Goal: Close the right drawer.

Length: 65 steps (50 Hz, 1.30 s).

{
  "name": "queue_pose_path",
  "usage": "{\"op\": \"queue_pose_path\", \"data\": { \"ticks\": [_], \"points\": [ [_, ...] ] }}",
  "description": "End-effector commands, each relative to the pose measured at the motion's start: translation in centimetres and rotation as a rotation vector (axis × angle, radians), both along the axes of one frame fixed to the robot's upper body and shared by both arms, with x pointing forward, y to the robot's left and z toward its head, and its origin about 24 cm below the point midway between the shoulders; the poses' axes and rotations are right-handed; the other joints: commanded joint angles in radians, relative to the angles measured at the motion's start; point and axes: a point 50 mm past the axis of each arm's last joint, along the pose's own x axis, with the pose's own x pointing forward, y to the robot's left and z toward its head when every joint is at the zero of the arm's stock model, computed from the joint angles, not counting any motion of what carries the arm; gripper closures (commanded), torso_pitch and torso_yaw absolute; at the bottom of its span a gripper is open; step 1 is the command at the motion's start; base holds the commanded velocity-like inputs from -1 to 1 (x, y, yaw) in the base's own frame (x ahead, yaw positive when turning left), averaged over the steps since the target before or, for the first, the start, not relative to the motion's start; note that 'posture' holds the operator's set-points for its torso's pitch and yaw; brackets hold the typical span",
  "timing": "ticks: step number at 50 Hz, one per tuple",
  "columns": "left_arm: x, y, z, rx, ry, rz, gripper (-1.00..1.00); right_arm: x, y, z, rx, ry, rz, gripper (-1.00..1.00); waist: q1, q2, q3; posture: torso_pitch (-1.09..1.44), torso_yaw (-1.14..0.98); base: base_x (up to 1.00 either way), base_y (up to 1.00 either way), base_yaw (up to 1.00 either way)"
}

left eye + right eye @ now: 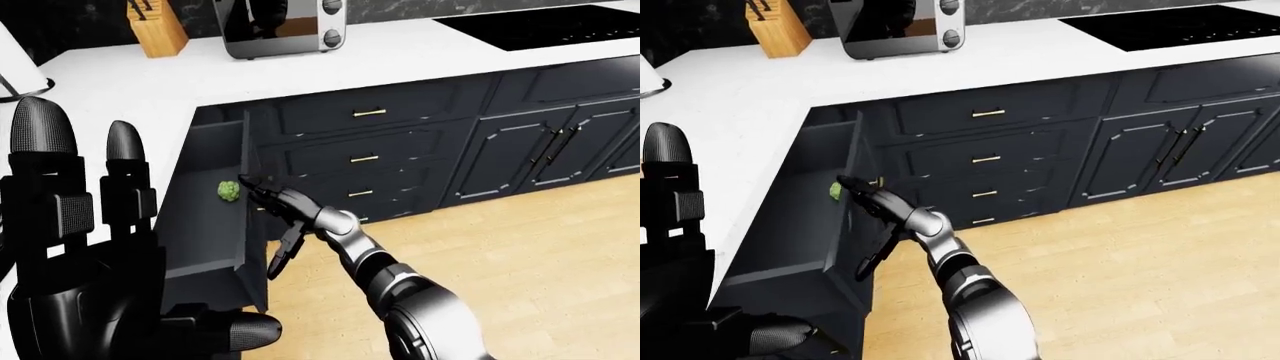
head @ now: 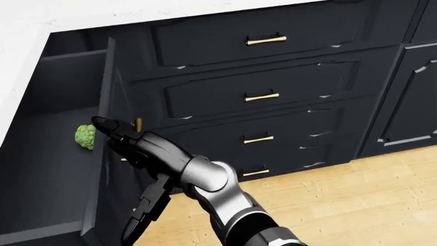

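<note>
The right drawer (image 1: 200,232) stands pulled out from the dark corner cabinet, its front panel (image 2: 104,169) seen edge-on. A small green broccoli (image 2: 85,137) lies inside it. My right hand (image 2: 140,156) is open; two fingers reach to the panel's top edge near the brass handle (image 2: 138,123), the thumb hangs down by the panel's outer face. My left hand (image 1: 80,225) is raised close to the camera at the left of the left-eye view, fingers upright and open, holding nothing.
A stack of closed drawers with brass handles (image 1: 365,158) sits right of the open drawer, then cabinet doors (image 1: 540,150). The white counter (image 1: 400,56) carries a knife block (image 1: 158,28), a chrome appliance (image 1: 285,26) and a black cooktop (image 1: 550,26). Wood floor (image 1: 520,262) lies below.
</note>
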Motion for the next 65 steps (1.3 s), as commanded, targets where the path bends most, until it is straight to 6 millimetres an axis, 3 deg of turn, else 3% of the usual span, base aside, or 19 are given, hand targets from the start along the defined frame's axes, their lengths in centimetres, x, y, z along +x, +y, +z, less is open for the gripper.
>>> {"op": "queue_pose_path", "data": {
  "ticks": [1, 21, 29, 39, 45, 50, 54, 59, 63, 65],
  "points": [
    [-0.6, -0.1, 0.8, 0.005, -0.058, -0.002, -1.00, -0.5, 1.7, 1.4, 0.001, -0.058, 0.110, -1.00, 0.009, 0.005, -0.016, 0.00, 0.00, 0.00, 0.00, 0.00],
    [-0.6, 0.0, 0.7, 0.002, -0.055, -0.003, -1.00, -1.3, 2.1, 0.4, -0.004, -0.030, 0.131, -1.00, 0.008, 0.008, -0.018, 0.00, 0.00, 0.00, 0.00, 0.00],
    [-0.6, 0.0, 0.7, 0.004, -0.054, -0.004, -1.00, -0.3, 1.4, 1.6, 0.024, -0.053, 0.090, -1.00, 0.008, 0.008, -0.017, 0.00, 0.00, 0.00, 0.00, 0.00],
    [-0.5, 0.0, 0.7, 0.002, -0.048, -0.002, -1.00, 3.1, -2.3, 6.5, 0.129, -0.218, -0.087, -1.00, 0.017, 0.003, -0.011, 0.00, 0.00, 0.00, 0.00, 0.00],
    [-0.5, 0.0, 0.7, 0.002, -0.049, -0.001, -1.00, 4.9, -6.1, 9.3, 0.192, -0.323, -0.226, -1.00, 0.019, -0.002, -0.013, 0.00, 0.00, 0.00, 0.00, 0.00],
    [-0.5, -0.2, 0.7, 0.005, -0.048, -0.003, -1.00, 5.6, -10.4, 12.3, 0.276, -0.468, -0.396, -1.00, 0.021, -0.008, -0.013, 0.00, 0.00, 0.00, 0.00, 0.00],
    [-0.5, -0.3, 0.6, 0.010, -0.048, -0.003, -1.00, 4.2, -13.4, 12.3, 0.300, -0.530, -0.493, -1.00, 0.025, -0.015, -0.011, 0.00, 0.00, 0.00, 0.00, 0.00],
    [-0.6, -0.4, 0.6, 0.013, -0.048, -0.005, -1.00, -1.5, -16.7, 12.5, 0.263, -0.664, -0.623, -1.00, 0.033, -0.027, -0.010, 0.00, 0.00, 0.00, 0.00, 0.00],
    [-0.6, -0.6, 0.5, 0.016, -0.046, -0.012, -1.00, -5.4, -17.9, 12.5, 0.258, -0.720, -0.668, -1.00, 0.035, -0.029, -0.007, 0.00, 0.00, 0.00, 0.00, 0.00],
    [-0.6, -0.6, 0.5, 0.019, -0.046, -0.012, -1.00, -6.4, -18.3, 12.5, 0.267, -0.720, -0.685, -1.00, 0.033, -0.028, -0.007, 0.00, 0.00, 0.00, 0.00, 0.00]
  ]
}}
